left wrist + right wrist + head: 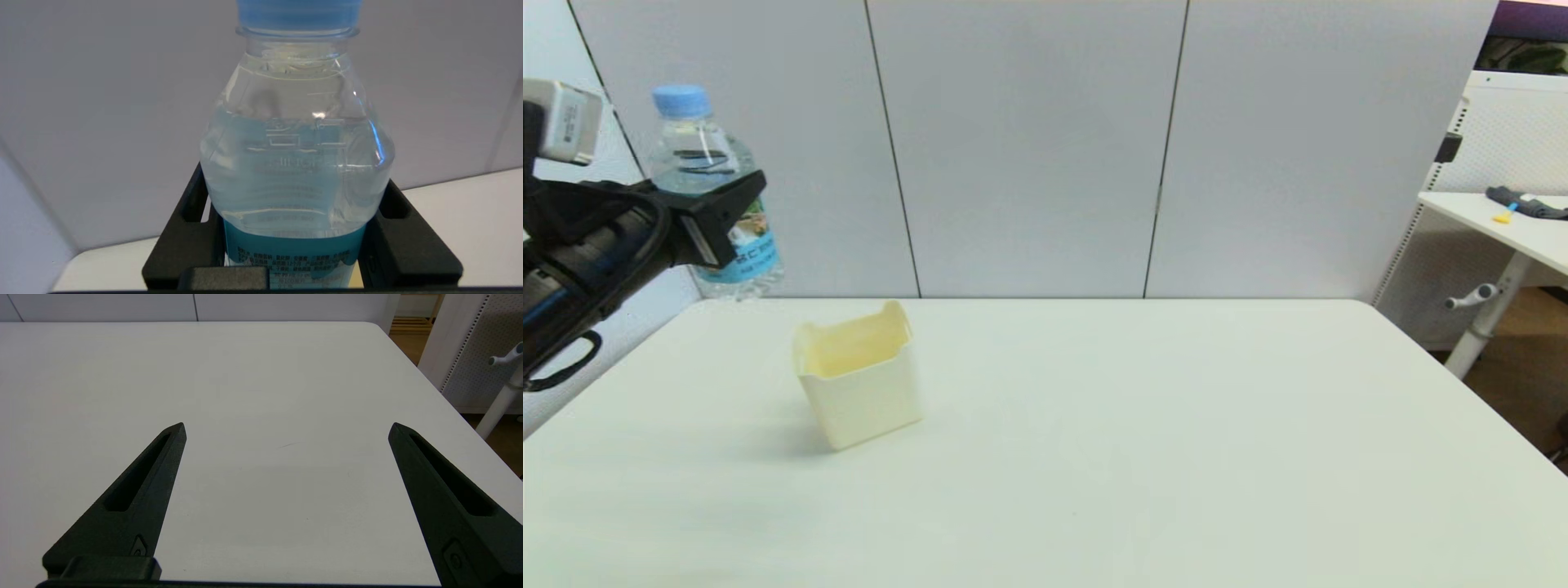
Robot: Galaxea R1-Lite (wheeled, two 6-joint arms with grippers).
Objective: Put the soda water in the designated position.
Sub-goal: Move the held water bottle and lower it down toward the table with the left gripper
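In the head view, the left claw at the upper left of the frame covers the middle of the soda water, and the arm behind it runs off the left edge. In the left wrist view the blue cap is cut by the top edge, the bottle's base lies below the bottom edge, and the label's print is too small to read. The items on the side table at right are too small to identify.
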